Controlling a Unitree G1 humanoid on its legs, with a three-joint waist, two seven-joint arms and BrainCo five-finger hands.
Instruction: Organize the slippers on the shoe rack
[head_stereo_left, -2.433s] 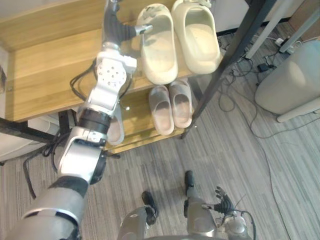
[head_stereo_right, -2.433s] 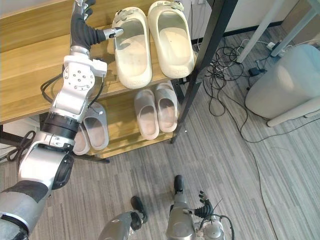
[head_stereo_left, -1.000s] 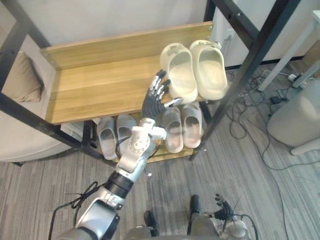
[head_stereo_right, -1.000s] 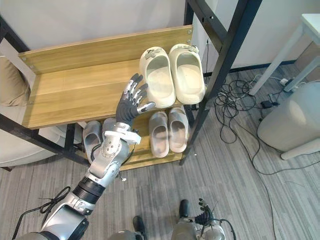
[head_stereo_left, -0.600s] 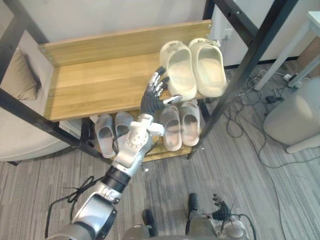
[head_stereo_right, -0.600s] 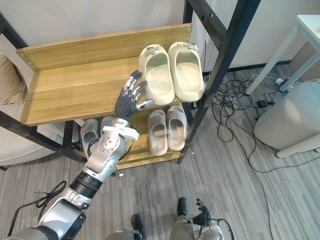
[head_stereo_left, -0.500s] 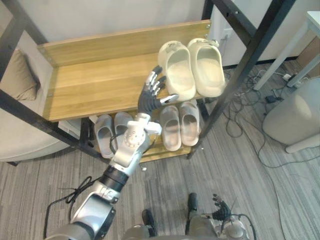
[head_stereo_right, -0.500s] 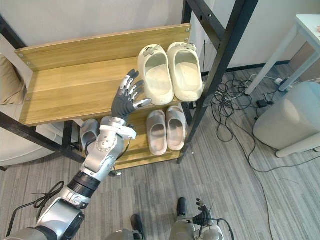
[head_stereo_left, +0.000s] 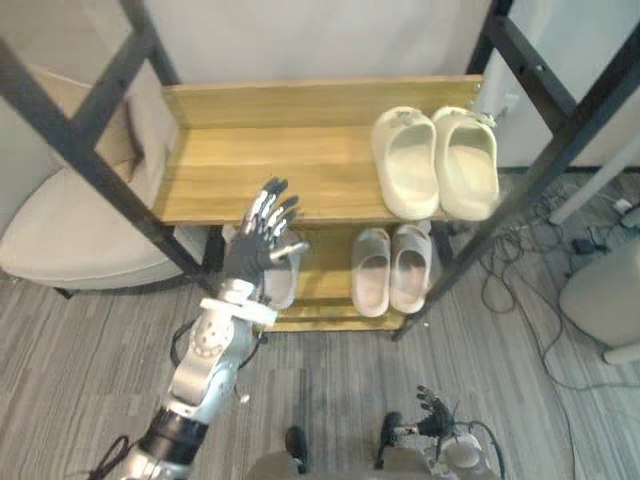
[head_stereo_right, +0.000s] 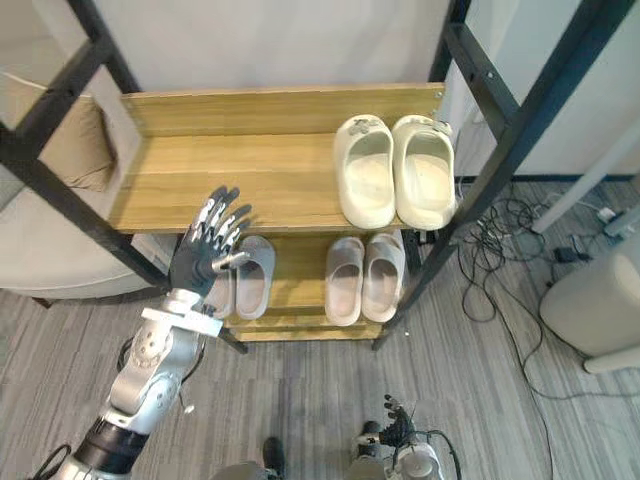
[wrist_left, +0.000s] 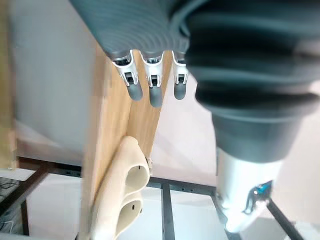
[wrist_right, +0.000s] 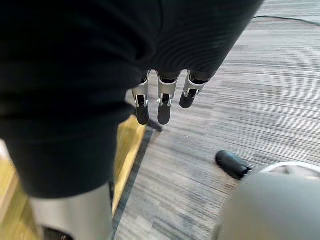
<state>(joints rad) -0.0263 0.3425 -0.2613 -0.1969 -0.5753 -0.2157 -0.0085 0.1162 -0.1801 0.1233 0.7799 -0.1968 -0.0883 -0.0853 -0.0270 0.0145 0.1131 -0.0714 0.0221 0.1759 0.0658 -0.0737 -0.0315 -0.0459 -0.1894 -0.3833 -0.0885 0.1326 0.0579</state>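
Three pairs of slippers sit on the shoe rack (head_stereo_right: 250, 170), whose upper wooden shelf is bare along its left and middle. The cream slippers (head_stereo_right: 365, 178) stand side by side at the right end of that shelf, long axes running front to back. Below them on the lower shelf is a beige pair (head_stereo_right: 345, 280), laid the same way. At the left of that shelf is a grey pair (head_stereo_right: 252, 278), partly hidden.

The left robot hand (head_stereo_right: 205, 255) is raised in front of the rack's front edge, fingers straight and spread apart, holding nothing. The grey pair lies just past and below it; the cream pair lies to its right and further back. The right robot hand (head_stereo_left: 432, 418) hangs low over the floor, its fingers (wrist_right: 160, 105) loosely straight and empty. It is well apart from the rack, so any further tidying probably falls to the left.
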